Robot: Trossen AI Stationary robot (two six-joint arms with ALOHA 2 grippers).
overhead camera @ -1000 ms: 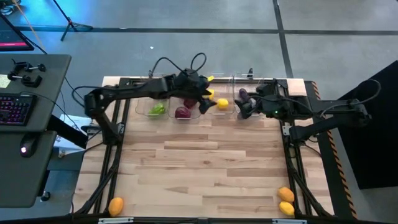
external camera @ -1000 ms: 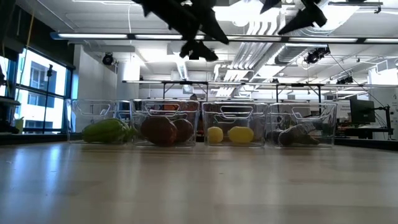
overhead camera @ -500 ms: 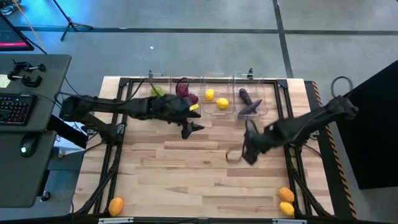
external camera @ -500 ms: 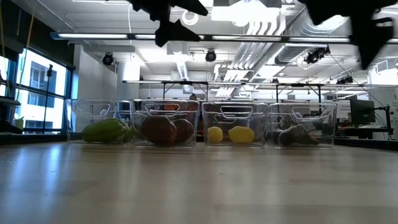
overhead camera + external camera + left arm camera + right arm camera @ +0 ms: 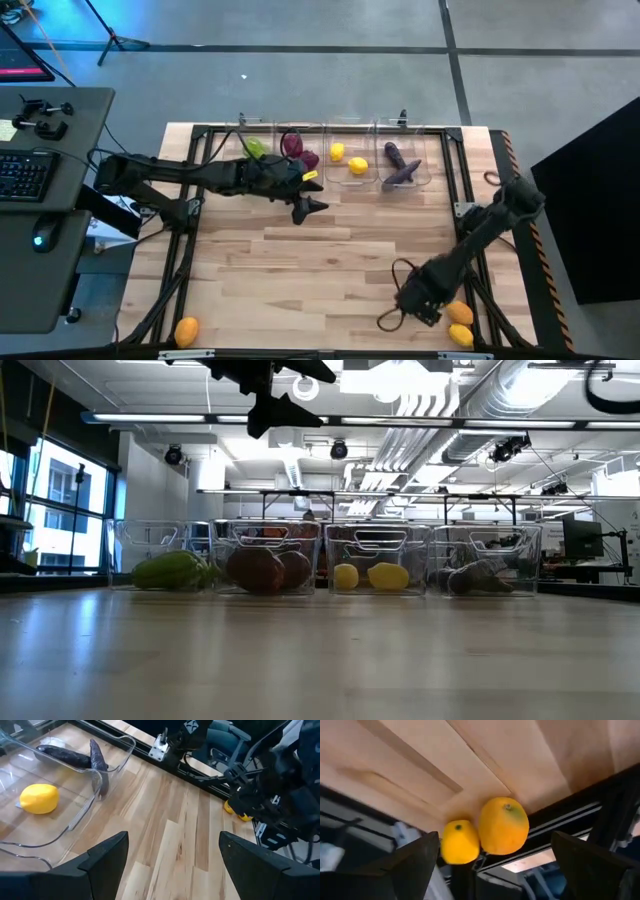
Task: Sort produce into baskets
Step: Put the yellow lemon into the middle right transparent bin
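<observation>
Robotics lab or industrial workshop: exposed ceiling ducts (image 5: 500, 400) and strip lights (image 5: 400, 422) running overhead, polished concrete floor (image 5: 300, 25) surrounding a framed wooden counter (image 5: 320, 260), a keyboard (image 5: 20, 175) sitting on a side desk (image 5: 50, 230) (operator station), large windows (image 5: 60, 510) glowing.

No readable text, label, brand or number shows on anything in these views (signs included).
</observation>
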